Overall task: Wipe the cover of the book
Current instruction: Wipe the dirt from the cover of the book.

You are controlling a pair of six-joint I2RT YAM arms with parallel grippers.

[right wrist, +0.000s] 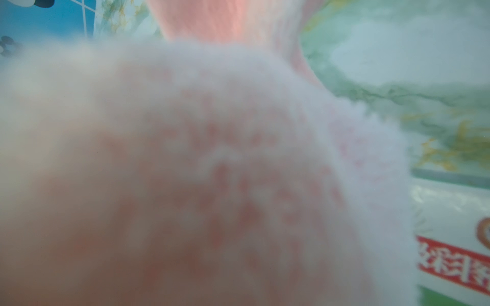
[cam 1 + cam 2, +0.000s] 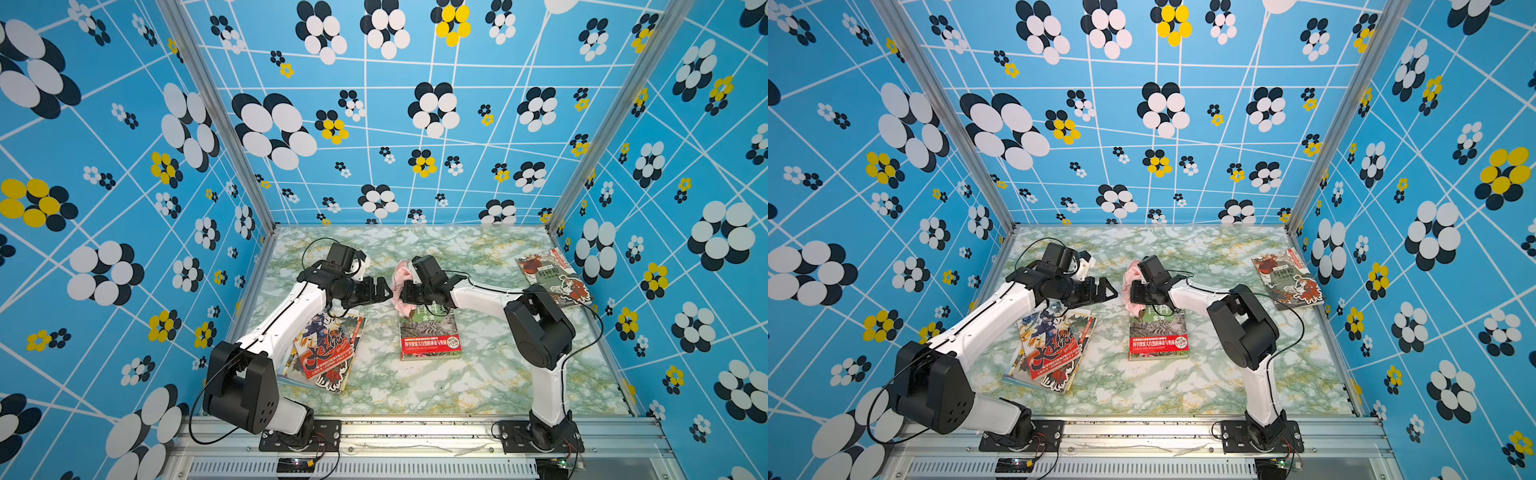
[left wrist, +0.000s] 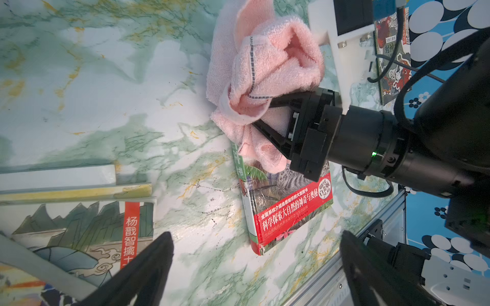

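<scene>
Book [image 2: 430,336] lies front-to-back (red band [image 2: 431,344] nearest); right gripper [image 3: 261,119] pinches towel [image 3: 265,61], left gripper [image 3: 256,235] wide.

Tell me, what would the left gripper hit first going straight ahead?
Probably the crumpled pink terry towel clamped in the right gripper, just ahead of the left gripper; height is unclear.

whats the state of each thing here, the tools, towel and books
green book, closed, lying flat, cover up
pink towel, bunched, lower end over the green book's far end
right tool, shut on the pink towel
left tool, open, empty, hovering beside the pink towel
stack of comic books, closed, flat, unevenly stacked
far book, closed, flat, apart from the rest
</scene>
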